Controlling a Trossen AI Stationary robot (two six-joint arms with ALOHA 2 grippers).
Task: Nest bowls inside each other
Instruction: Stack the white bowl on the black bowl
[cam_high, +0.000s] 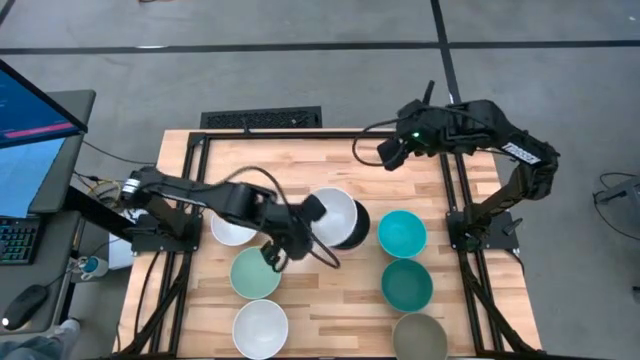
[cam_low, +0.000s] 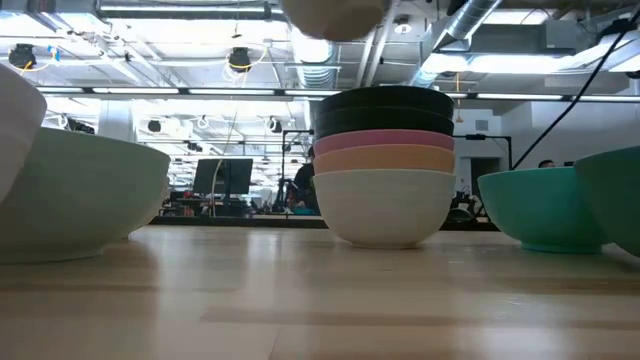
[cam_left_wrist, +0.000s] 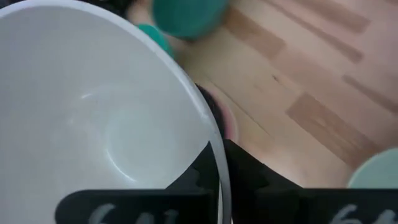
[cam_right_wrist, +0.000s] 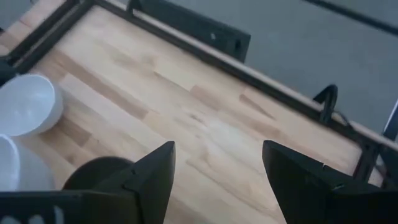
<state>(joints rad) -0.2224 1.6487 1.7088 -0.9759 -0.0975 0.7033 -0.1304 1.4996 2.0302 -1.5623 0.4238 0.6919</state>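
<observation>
My left gripper (cam_high: 312, 208) is shut on a white bowl (cam_high: 337, 214), which it carries over a stack of bowls (cam_low: 385, 165). The stack has black on top, then pink, then orange, and a white bowl at the bottom standing on the table. In the low view the carried bowl's underside (cam_low: 335, 14) shows above the stack. Single bowls stand on the table: white (cam_high: 232, 229), pale green (cam_high: 255, 273), white (cam_high: 260, 328), teal (cam_high: 402, 232), darker teal (cam_high: 407, 284) and grey-olive (cam_high: 420, 336). My right gripper (cam_high: 390, 155) is open and waits high near the far edge. My left gripper holds the white bowl by its rim (cam_left_wrist: 219, 163), on the side toward the table's left. One finger (cam_left_wrist: 194, 179) is inside the bowl and the other (cam_left_wrist: 252, 177) is outside. The bowl is lifted clear above the stack, its opening upward.
Black frame rails (cam_high: 195, 190) run along the table's left and right sides. Bare wood (cam_high: 330, 300) lies between the two columns of bowls and across the far half of the table (cam_right_wrist: 205, 124). A monitor and keyboard stand off the table's left side.
</observation>
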